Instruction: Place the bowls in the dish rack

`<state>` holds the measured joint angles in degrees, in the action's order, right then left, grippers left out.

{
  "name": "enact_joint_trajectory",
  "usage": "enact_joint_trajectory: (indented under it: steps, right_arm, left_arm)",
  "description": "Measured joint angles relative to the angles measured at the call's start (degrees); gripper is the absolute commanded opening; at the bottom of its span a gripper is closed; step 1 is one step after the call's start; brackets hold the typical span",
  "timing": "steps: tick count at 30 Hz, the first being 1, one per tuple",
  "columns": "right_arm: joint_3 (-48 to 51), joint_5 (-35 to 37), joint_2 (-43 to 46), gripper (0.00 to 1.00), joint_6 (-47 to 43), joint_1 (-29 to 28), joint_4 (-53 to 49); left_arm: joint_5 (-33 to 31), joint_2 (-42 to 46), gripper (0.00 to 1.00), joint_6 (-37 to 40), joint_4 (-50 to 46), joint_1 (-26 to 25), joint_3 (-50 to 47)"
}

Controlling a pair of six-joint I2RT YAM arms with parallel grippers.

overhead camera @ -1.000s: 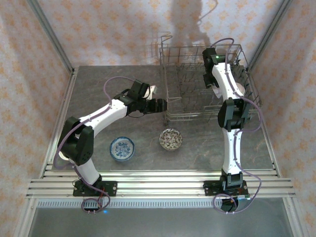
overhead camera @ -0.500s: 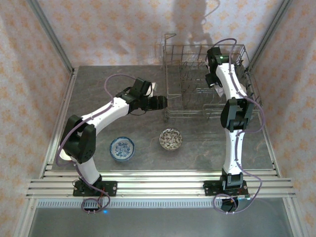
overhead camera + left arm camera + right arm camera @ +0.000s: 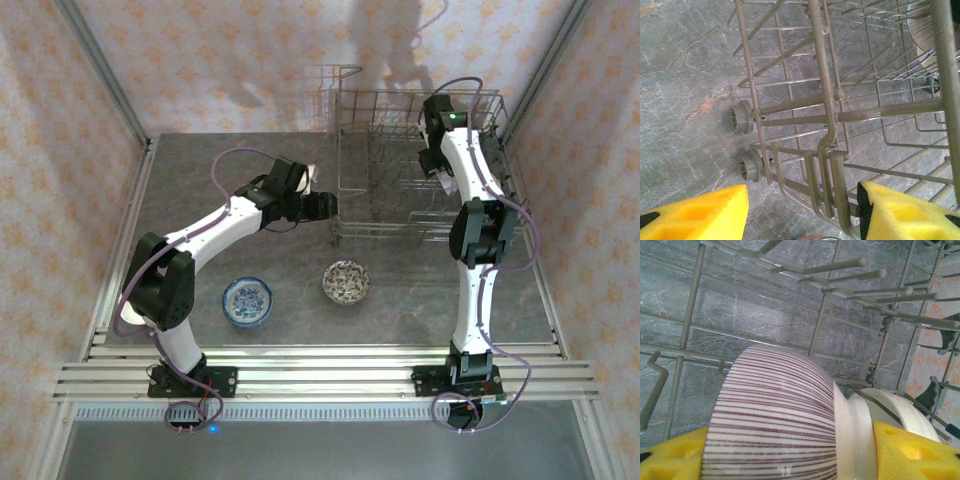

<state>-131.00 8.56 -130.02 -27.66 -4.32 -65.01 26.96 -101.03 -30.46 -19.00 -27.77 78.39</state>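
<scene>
So the right gripper [image 3: 790, 452] is down inside the big rectangular grey wire dish rack [image 3: 385, 190]. Its yellow fingers [image 3: 910, 455] are pinching a small round white bowl with thin dark stripes [image 3: 775, 410] from both sides, holding it on edge above the rack's floor wires. Right beside that one, a plain cream bowl [image 3: 895, 412] sits among the wires. The left gripper [image 3: 803, 205] is at the rack's near left corner with its jaws spread. The corner wires stand between them, and the left pad isn't touching anything. 2 more sit on the grey marble table [image 3: 200, 170] in front of the rack, apart from each other: a blue-and-white patterned bowl [image 3: 247, 300] and a brown speckled bowl [image 3: 346, 281].
</scene>
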Motion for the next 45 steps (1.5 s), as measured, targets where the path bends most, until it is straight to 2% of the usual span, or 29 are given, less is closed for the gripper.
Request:
enact_joint_trajectory:
  steps: [10,24,35,45]
  right_arm:
    - [0.42,0.13,1.01,0.55,1.2,0.79,-1.29]
    - [-1.55,10.14,9.42,0.54,6.78,3.52,-1.75]
    - [4.24,11.02,9.42,0.53,10.16,3.52,-3.26]
    - [4.15,11.47,9.4,0.7,13.9,3.5,-5.03]
  left_arm:
    - [-0.22,-0.37,0.58,-0.17,0.02,0.02,0.33]
    - [-0.44,-0.42,0.58,-2.16,0.0,0.07,0.31]
    - [-0.42,-0.42,0.58,-3.17,0.28,0.04,0.02]
    - [-0.39,-0.42,0.58,-3.23,0.44,0.04,-0.07]
